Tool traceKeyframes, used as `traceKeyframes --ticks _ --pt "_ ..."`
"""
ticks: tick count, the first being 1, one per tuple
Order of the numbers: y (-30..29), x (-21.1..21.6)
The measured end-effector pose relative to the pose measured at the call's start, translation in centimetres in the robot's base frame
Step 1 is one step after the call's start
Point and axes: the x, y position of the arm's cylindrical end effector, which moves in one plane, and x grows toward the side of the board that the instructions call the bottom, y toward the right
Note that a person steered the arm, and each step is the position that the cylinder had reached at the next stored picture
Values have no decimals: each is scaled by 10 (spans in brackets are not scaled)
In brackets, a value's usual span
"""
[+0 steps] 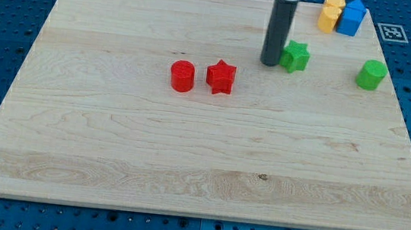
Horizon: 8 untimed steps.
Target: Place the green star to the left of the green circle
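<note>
The green star (296, 56) lies on the wooden board (109, 158) near the view's top right. The green circle (372, 74) stands to the star's right, well apart from it, close to the board's right edge. My tip (270, 63) is just left of the green star, touching it or nearly so. The dark rod rises straight up from there and leaves the view at the top.
A red circle (182, 76) and a red star (221, 77) sit side by side near the board's middle. A yellow block (331, 12) and a blue block (351, 17) stand together at the top right corner. A marker tag (392, 32) lies off the board.
</note>
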Motion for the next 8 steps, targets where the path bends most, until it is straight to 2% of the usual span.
traceKeyframes --ticks 1,2,3,5,7,8 --pt "21 0" --pt "-2 -8" --pt "8 -24" --pt "62 -5" --pt "50 -11" --pt "67 -8"
